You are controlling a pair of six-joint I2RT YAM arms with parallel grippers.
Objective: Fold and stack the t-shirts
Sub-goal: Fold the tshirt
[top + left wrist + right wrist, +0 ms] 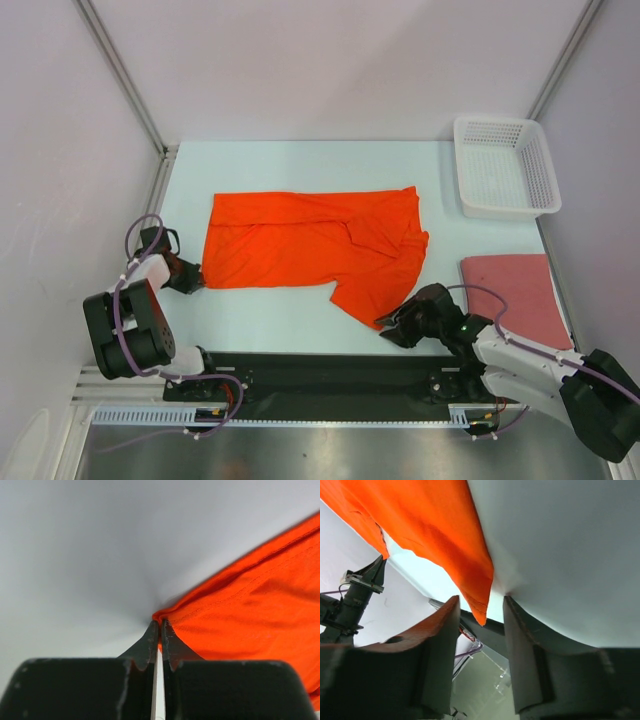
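Observation:
The bright orange t-shirt (310, 245) lies spread across the middle of the table, its right part rumpled and drooping to a corner at the front. My left gripper (196, 276) is shut on the shirt's front-left corner (161, 615). My right gripper (388, 326) is open at the shirt's front-right corner; in the right wrist view that corner (481, 614) hangs between my spread fingers (445, 630), and I cannot tell whether it touches them. The brick-red t-shirt (515, 296) lies folded flat at the right edge.
A white lattice basket (505, 165) stands at the back right corner. Metal frame posts (120, 72) rise at the back corners. The black base rail (330, 375) runs along the near table edge.

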